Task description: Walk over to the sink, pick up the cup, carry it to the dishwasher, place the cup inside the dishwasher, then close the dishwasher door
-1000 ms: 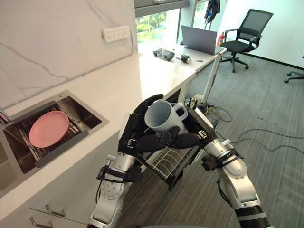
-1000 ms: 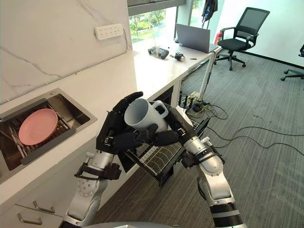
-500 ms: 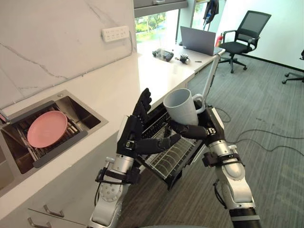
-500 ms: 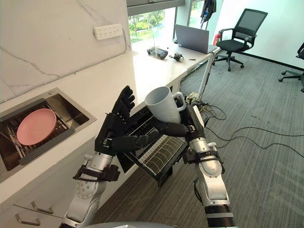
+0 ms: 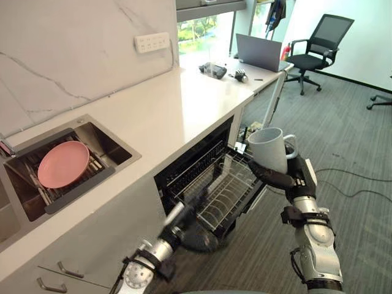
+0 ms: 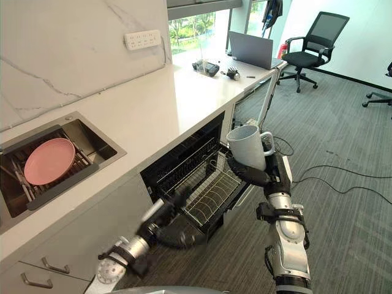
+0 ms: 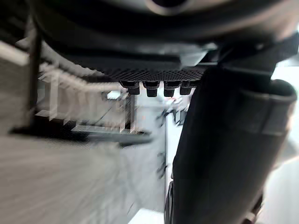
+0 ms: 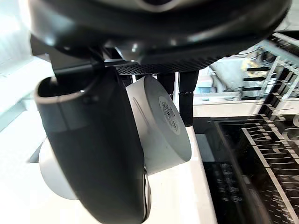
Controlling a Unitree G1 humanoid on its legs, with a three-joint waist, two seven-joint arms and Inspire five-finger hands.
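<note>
Now your right hand (image 5: pixel 289 178) is gripping the cup (image 5: pixel 268 149), raised just right of the dishwasher rack (image 5: pixel 223 195); be lowering it gently between tines. I cannot tell your blurred left hand's (image 5: pixel 193 236) state.

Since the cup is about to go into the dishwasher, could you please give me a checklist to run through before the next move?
1. Cup gripped by right hand: ok.
2. Dishwasher open: ok.
3. Rack pulled out, no dishes seen: ok.
4. Left hand clear of rack: cannot tell, blurred low by its front.
5. Cup over rack: cannot tell; it appears off its right side.
</note>
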